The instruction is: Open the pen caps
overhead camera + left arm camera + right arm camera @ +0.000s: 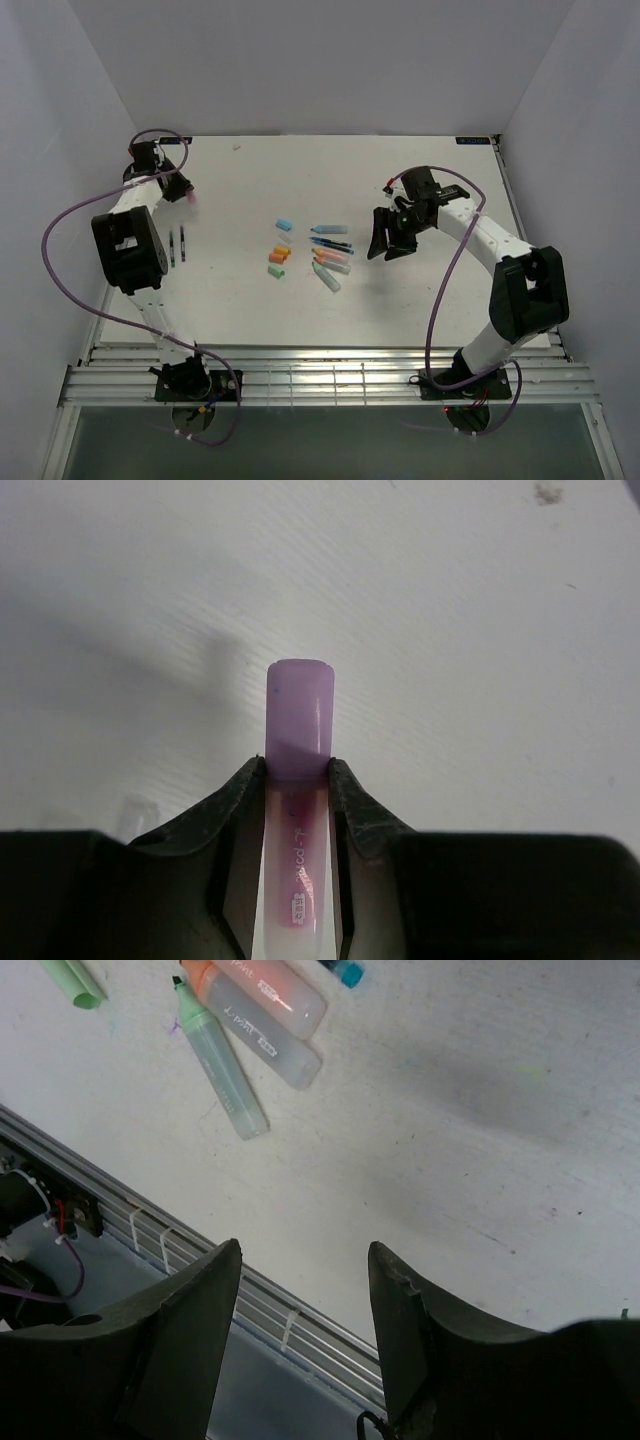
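Pens (330, 258) lie clustered on the tabletop (442, 175). Left of them the left pincer (298, 772) grips a pink pen (296, 830); right of them the right pincer (305, 1260) hangs open.

Pens (330, 254) mid table (420, 310), caps (279, 256) just L; two thin pens (184, 246) further L; one pen (297, 730) in L gripper (298, 772), rear-L.

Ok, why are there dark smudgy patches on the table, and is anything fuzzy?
Top external view: soft shadow on the table by the right end effector, glare on the metal rail. Left wrist view: grey shadow left of the pink pen, its near end fuzzy. Right wrist view: faint shadow upper right, green highlighter sharp.
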Controlling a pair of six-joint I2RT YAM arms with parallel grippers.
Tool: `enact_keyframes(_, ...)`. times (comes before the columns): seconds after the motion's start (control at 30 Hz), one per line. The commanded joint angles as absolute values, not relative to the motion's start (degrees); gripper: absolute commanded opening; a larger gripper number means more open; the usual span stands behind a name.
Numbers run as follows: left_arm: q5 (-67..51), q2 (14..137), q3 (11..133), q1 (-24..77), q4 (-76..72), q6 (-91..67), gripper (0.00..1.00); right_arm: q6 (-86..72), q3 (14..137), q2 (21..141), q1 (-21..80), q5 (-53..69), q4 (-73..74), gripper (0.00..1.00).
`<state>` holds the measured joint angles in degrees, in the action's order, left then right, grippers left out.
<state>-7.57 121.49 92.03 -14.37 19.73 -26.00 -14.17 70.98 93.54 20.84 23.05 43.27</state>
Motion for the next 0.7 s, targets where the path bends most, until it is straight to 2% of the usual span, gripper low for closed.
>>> enact_keyframes(0.0,-13.1,108.2,87.5,-13.9,20.1,-31.8,0.0,-15.7,68.3,89.5,21.8,25.7,42.0,0.6)
enact_keyframes(0.23,-13.3,91.4,73.1,-9.9,22.1,-39.7,0.0,-22.5,68.1,84.0,23.6,31.9,38.2,0.6)
enact_keyframes(0.53,-10.1,77.4,64.8,8.0,26.6,-47.5,0.0,-34.5,72.0,82.3,28.0,35.9,29.9,0.6)
enact_keyframes(0.67,-4.2,72.1,63.1,14.2,30.5,-50.6,0.0,-38.8,77.0,85.3,32.6,35.3,26.4,0.6)
